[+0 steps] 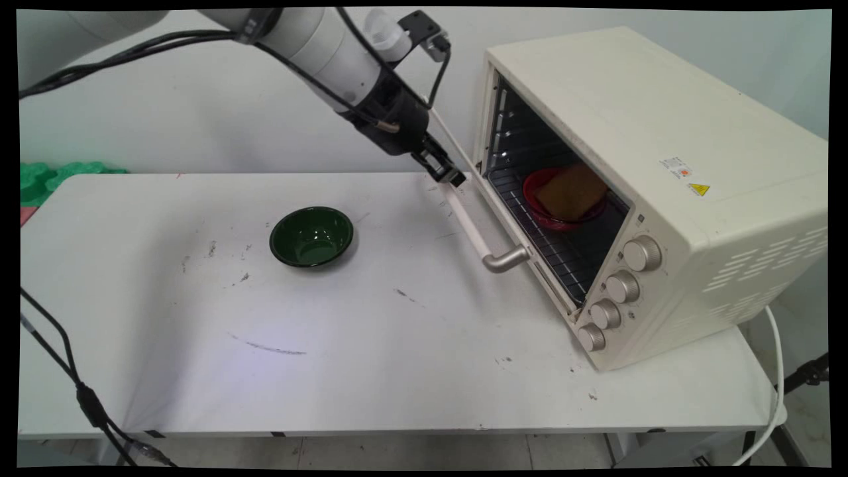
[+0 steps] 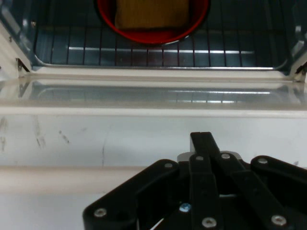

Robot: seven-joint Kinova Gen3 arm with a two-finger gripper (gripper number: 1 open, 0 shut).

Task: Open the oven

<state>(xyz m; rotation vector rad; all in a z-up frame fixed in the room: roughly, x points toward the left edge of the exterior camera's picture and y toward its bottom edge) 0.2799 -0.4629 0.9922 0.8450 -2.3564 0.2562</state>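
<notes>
The claw (image 1: 449, 175), fingers pressed together, is at about the middle of the open oven door's handle (image 1: 472, 228); a red bowl (image 1: 555, 211) of bread, likely light, sits inside.

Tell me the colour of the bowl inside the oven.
Red; the bowl in the oven shows best in the main view.

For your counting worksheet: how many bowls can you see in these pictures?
2. A green bowl stands on the table; a red bowl holding a tan slab sits on the oven rack. None seems hidden.
</notes>
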